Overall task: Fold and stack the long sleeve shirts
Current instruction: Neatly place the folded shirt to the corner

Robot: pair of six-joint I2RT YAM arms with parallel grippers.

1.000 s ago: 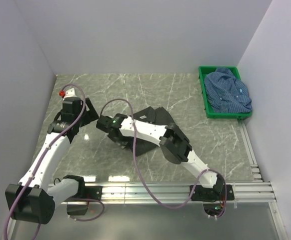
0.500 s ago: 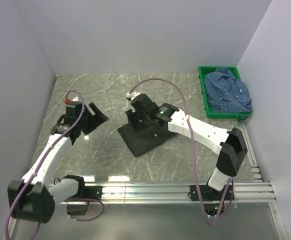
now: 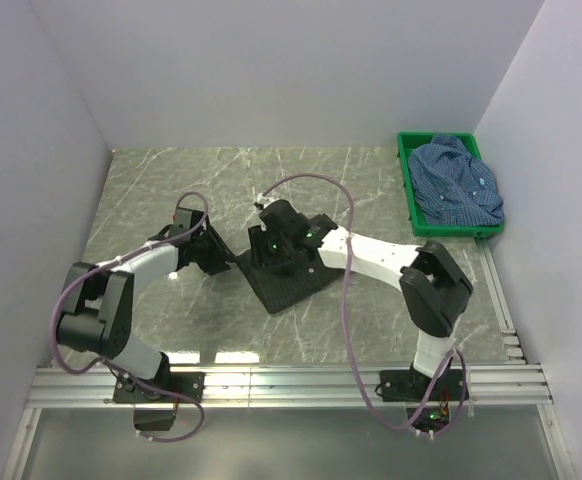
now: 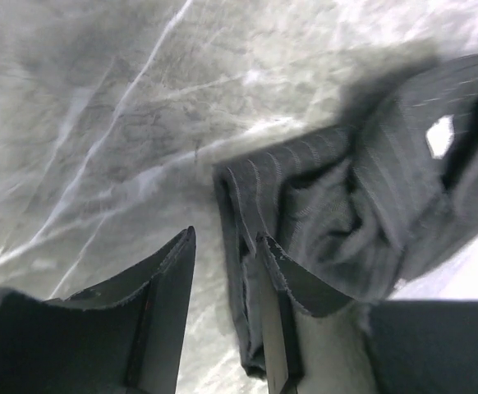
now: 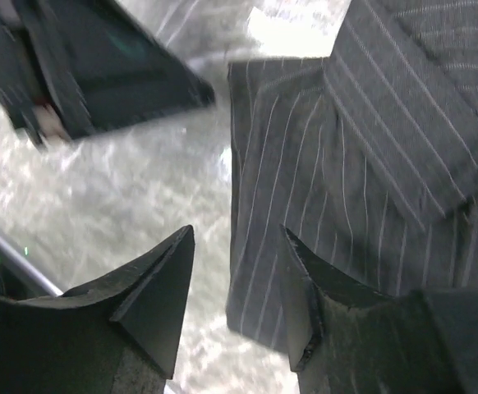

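Folded black shirt point(image 3: 286, 280) at the worktop's point(image 3: 161, 190) centre. My left fingers point(image 4: 163, 308), half spread, straddle its nine o'clock edge; right fingers point(image 5: 150, 289) spread over that same side. I should close left only once cloth sits deep.

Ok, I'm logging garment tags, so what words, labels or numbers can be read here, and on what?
Nothing here can be read.
White tag on the black shirt: washed out in the left wrist view, cut off at the frame edge in the right wrist view.
Blue shirt and crate: no text visible.
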